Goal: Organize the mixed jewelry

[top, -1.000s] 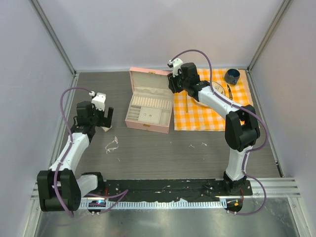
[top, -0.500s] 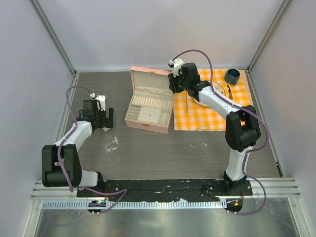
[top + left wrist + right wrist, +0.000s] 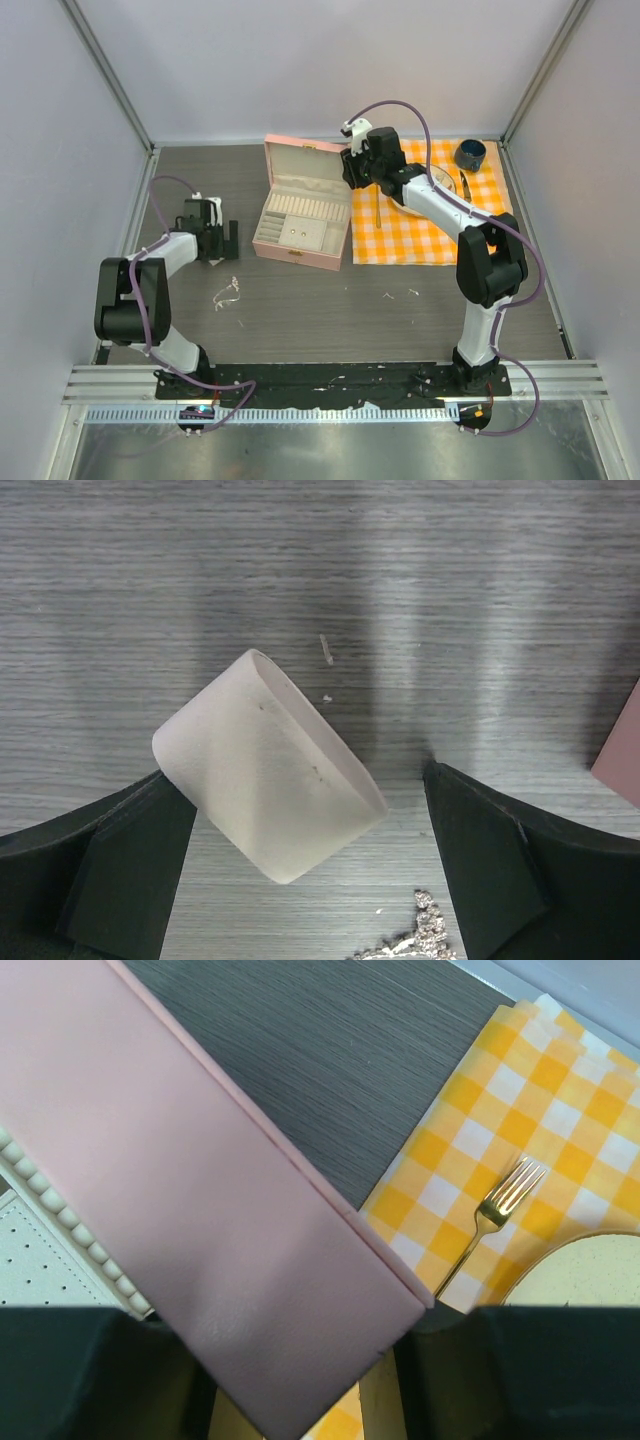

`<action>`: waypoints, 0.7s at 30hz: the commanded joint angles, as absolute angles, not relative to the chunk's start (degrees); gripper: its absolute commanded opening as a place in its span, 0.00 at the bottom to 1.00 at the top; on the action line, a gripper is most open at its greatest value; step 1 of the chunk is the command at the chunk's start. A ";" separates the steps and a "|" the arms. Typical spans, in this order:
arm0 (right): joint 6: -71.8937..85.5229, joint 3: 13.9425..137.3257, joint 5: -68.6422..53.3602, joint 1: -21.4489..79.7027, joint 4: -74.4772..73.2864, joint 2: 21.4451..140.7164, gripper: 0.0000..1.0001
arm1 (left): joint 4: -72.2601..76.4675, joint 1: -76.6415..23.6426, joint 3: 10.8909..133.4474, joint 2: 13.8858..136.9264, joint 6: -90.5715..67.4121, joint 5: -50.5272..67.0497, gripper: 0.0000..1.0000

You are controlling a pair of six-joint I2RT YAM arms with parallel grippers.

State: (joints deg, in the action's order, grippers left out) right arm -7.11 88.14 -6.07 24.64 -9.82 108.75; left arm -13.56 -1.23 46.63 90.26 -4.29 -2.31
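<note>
The chain [image 3: 228, 293] lies tangled on the desk [image 3: 330, 300] just behind my left end effector [image 3: 220, 250], towards my base, its fingers wide apart with a tipped white cup [image 3: 265, 770] between them in the way, while my right end effector [image 3: 351, 172] far off clamps the pink case [image 3: 300, 165] lid

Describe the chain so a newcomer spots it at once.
Start at the open pink case in the middle of the table. On the dark tabletop, in front of the case and just past its near left corner, lies the chain. It is a tangled silvery-white strand, far bigger than the pale specks scattered to its right.
</note>
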 commanded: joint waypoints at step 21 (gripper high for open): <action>-6.50 88.24 -3.25 24.70 -13.36 108.55 0.22 | -11.25 -1.23 47.82 88.25 -2.90 -6.15 0.81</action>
